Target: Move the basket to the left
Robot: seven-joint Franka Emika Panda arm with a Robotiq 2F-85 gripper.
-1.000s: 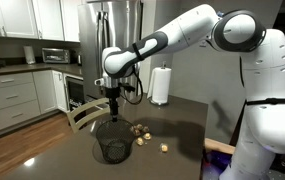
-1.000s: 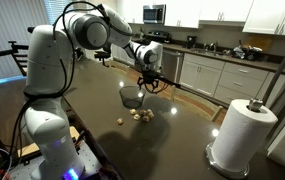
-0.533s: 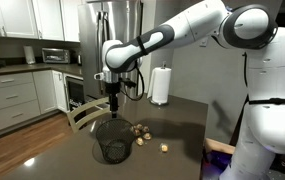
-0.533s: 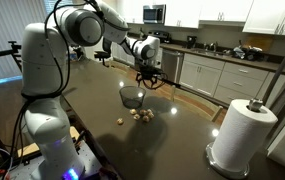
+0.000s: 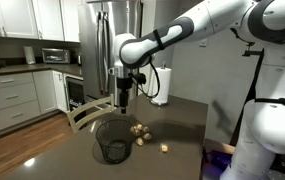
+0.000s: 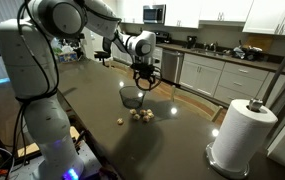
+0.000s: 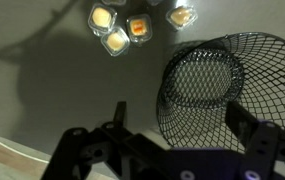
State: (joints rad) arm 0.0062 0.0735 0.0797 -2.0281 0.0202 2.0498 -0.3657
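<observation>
Since a second ago, the black gripper (image 5: 126, 103) has risen above the round dark wire-mesh basket (image 5: 113, 141), jaws spread, empty; basket stands beside tan lumps (image 5: 139, 132), apparently released.

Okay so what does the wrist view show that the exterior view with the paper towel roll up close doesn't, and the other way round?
Only the wrist view looks down into the basket, showing its mesh floor, and shows the tan lumps as separate pieces with mostly pale centres. Only the exterior view shows the paper towel roll, the robot's arm, the kitchen counter, and the gripper hanging above the basket without touching it. Both show the basket upright on the dark table with the lumps beside it.
</observation>
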